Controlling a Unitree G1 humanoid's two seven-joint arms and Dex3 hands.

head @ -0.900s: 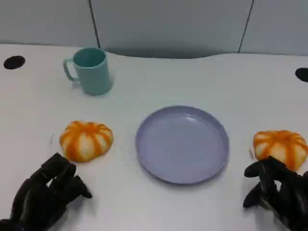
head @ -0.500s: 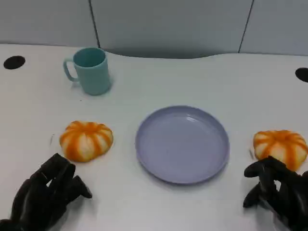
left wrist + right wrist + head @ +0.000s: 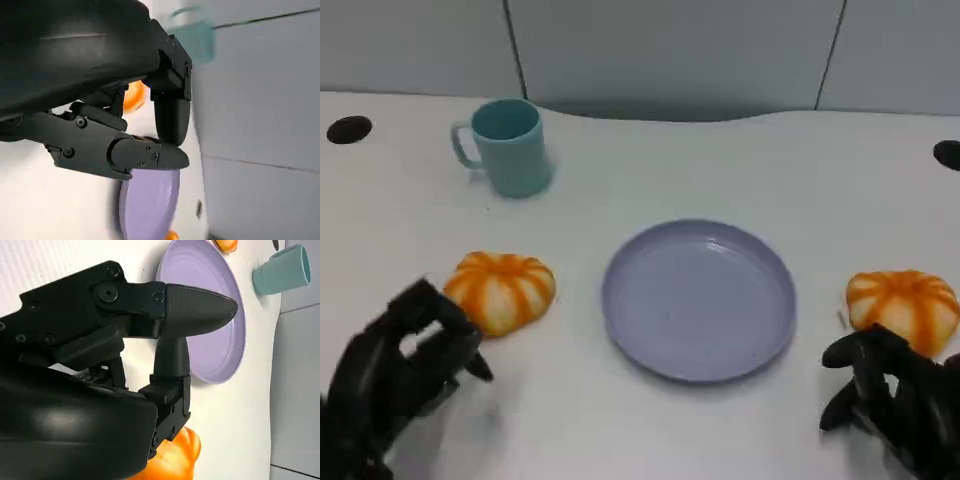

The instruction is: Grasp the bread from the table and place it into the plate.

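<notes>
Head view, left hand: your black many-fingered left hand (image 3: pixel 405 365) sits at the lower left, fingers nearly closed, grasping nothing.
Left hand's neighbour: the round orange-and-white striped bread roll on the left (image 3: pixel 500 291) lies on the table just beside the fingertips; you cannot tell from this angle whether they touch it.
Left wrist view: the same hand (image 3: pixel 125 115) shows 2 black fingers reaching out with their tips close together and nothing between them; a sliver of the orange roll (image 3: pixel 134 96) shows behind them.
Right hand: your black right hand (image 3: pixel 890 400) is at the lower right, fingers loosely curled and apart, released, holding nothing.
Right hand's neighbour: a 2nd orange-and-white striped bread roll on the right (image 3: pixel 902 308) rests on the table just beyond the fingertips, close to them.
Right wrist view: the right hand's fingers (image 3: pixel 192 307) stretch over the table with the orange roll (image 3: pixel 172 462) beside the palm, ungrasped.
Plate: the round lavender plastic plate (image 3: pixel 698 299) lies flat between the 2 rolls, apart from both, with nothing in it.
Plate in wrist views: its purple rim shows past the fingers (image 3: pixel 150 200) (image 3: pixel 220 347).
Mug: a teal plastic mug with a handle (image 3: pixel 507 146) stands upright farther back on the left, well apart from the plate.
Table: the white tabletop (image 3: pixel 740 170) carries all of it.
</notes>
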